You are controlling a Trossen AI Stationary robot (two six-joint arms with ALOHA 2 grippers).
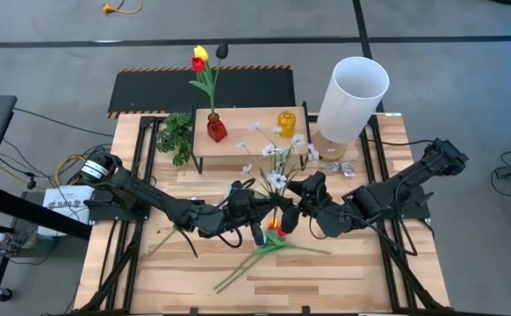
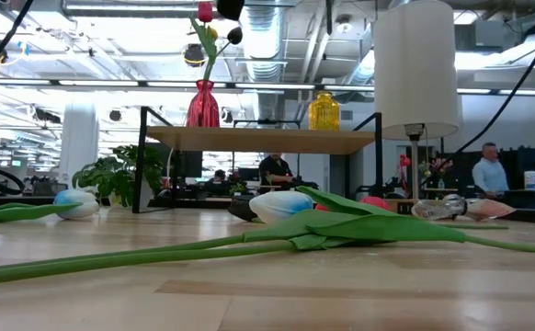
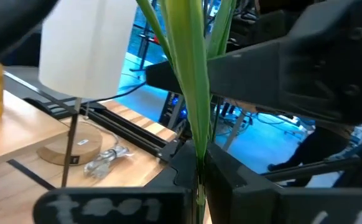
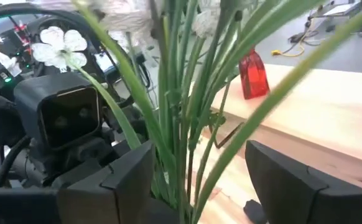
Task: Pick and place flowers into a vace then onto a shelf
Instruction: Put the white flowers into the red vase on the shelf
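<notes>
A bunch of flowers (image 1: 277, 168), thin green stems with small white blossoms, stands above the table's middle, held by my shut left gripper (image 3: 199, 180). My right gripper (image 4: 196, 186) is open. Its two fingers stand on either side of the same stems (image 4: 175, 143), just to the right of my left gripper (image 1: 269, 212). Behind them is the shelf (image 1: 247, 145). On it stand a red vase (image 1: 216, 130) holding a red and a yellow tulip and a yellow vase (image 1: 286, 123). More tulips (image 1: 273, 244) lie flat on the table. My left gripper pinches the bunch's stems near their lower end (image 3: 199, 158) between its two fingers, which come in level from the table's left. The stems rise above the fingers, blossoms on top. The bunch is lifted clear of the table.
A tall lamp with a white shade (image 1: 352, 95) stands at the back right, its wooden foot (image 3: 69, 149) on the table. A bushy green leaf sprig (image 1: 178, 136) lies left of the shelf. One tulip stem (image 1: 169, 237) lies near the left arm. People show in the room beyond.
</notes>
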